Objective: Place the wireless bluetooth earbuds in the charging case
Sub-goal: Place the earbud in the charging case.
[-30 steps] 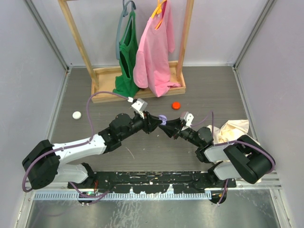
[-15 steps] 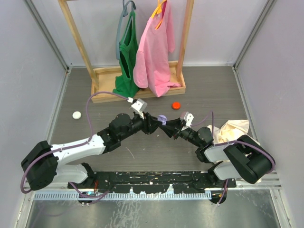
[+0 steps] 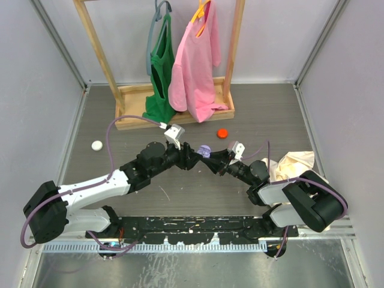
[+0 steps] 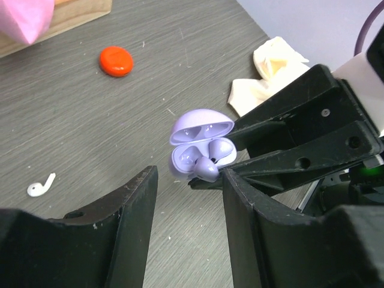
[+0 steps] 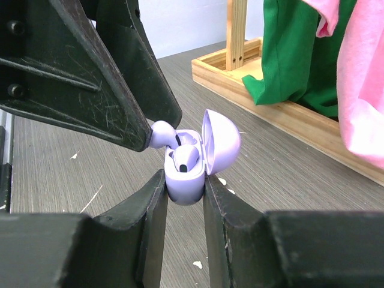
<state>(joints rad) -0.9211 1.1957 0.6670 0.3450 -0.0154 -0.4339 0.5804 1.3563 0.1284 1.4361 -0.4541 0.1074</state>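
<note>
The lavender charging case (image 5: 185,183) hangs above the table with its lid (image 5: 223,141) open, and my right gripper (image 5: 183,175) is shut on its body. One lavender earbud (image 5: 185,158) sits in a slot. The other earbud (image 5: 161,133) rests half in at the case's rim, touching the tip of a left finger (image 5: 90,78). In the left wrist view my left gripper (image 4: 189,180) stands open just short of the case (image 4: 201,129), with nothing between its fingers and that earbud (image 4: 208,170) just beyond them. From above, both grippers meet at the case (image 3: 205,150) mid-table.
A red cap (image 3: 223,133) lies behind the case and a white cap (image 3: 97,144) far left. A wooden rack (image 3: 174,99) with green and pink garments stands at the back. A crumpled cream cloth (image 3: 292,162) lies right. A small white hooked piece (image 4: 41,185) lies on the table.
My left gripper's jaws have opened and drawn back slightly to the left, leaving the earbud at the case's rim. The right gripper and the case have stayed put.
</note>
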